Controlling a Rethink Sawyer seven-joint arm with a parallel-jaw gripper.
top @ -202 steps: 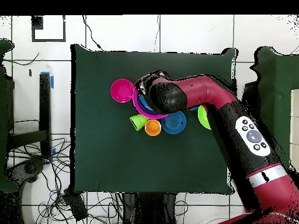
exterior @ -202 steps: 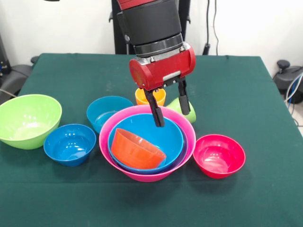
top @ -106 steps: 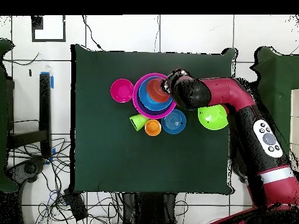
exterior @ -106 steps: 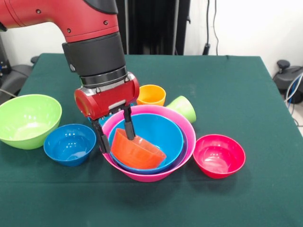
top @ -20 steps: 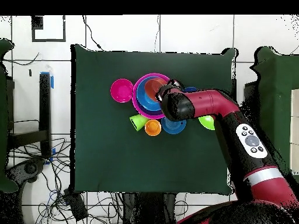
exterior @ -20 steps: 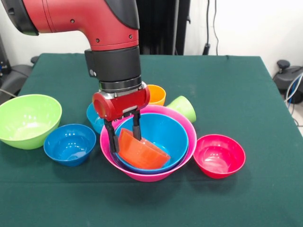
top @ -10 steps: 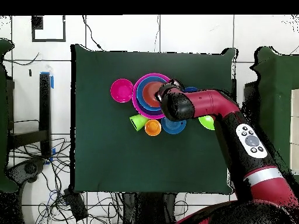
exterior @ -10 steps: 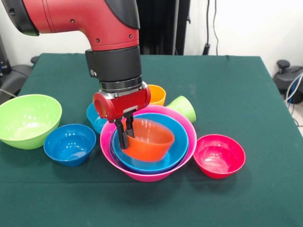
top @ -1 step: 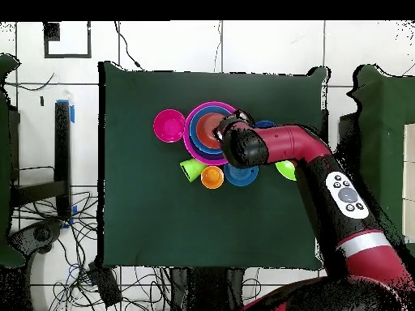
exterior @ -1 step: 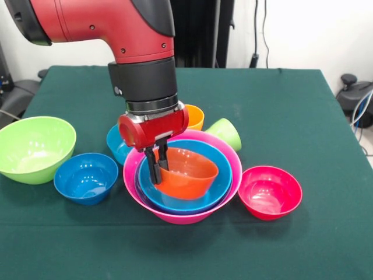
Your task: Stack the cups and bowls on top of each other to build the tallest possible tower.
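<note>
The gripper is pinched shut on the left rim of the orange bowl — one black finger inside the wall, one outside, w/ the plastic clamped between them. The bowl sits mouth-up, tipped slightly, its underside low in the sky-blue bowl; can't tell if it rests there or is just clear of it.

That sky-blue bowl nests in a purple bowl, of which only a thin rim edge shows, and both sit in the big pink bowl — together the tower, roughly mid-table on the green table. In the overhead view the arm's wrist covers part of the stack; the pink rim shows beside it.

Behind the tower, just past the pink rim: the orange cup, upright, partly hidden by the red gripper body, and the lime green cup, lying on its side w/ its mouth away from the tower. A teal bowl peeks out at the tower's left rear, mostly behind the gripper.

Farther out to the picture's left, the dark blue bowl stands near the tower but apart from it, and the large lime green bowl sits just beyond that, close to the table edge. On the picture's right, the red-pink bowl stands just beside the pink bowl.
</note>
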